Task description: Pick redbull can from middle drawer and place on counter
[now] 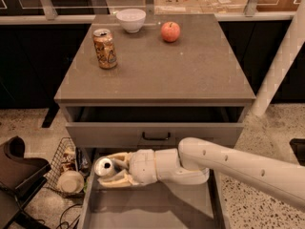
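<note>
End effector [106, 170] sits at lower left of centre, inside the open middle drawer [152, 205], with its cream fingers [118, 180] clamped on either side of the redbull can [103, 167]. The can is tilted, its shiny top facing up and left, at the drawer's left rear, just below the upper drawer [109, 133]. A white arm [238, 166] reaches in from the lower right. On the tabletop [157, 73], in the upper frame, stand an orange can [105, 48], a white bowl [131, 19] and an apple [170, 31].
</note>
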`<action>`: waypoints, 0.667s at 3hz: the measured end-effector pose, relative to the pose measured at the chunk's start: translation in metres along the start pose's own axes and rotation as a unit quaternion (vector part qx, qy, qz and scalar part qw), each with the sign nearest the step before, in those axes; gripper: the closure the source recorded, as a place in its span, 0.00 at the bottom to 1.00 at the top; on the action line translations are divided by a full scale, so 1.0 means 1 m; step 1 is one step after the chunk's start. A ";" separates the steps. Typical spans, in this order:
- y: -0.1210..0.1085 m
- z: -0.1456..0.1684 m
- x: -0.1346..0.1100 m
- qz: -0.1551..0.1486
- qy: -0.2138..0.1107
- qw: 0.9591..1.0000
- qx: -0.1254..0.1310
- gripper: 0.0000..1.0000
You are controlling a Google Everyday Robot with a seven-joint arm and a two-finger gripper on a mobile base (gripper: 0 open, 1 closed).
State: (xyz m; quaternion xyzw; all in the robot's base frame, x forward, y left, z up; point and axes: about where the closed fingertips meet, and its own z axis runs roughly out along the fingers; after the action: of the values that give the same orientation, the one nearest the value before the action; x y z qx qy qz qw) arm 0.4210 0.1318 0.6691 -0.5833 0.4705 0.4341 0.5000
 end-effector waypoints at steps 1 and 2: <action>-0.009 -0.008 -0.038 -0.001 0.011 1.000 0.014 1.00; -0.013 -0.019 -0.080 -0.008 0.025 0.999 0.035 1.00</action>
State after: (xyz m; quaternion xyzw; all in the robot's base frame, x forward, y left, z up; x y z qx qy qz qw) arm 0.4200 0.1229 0.7514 -0.5802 0.4931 0.3986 0.5112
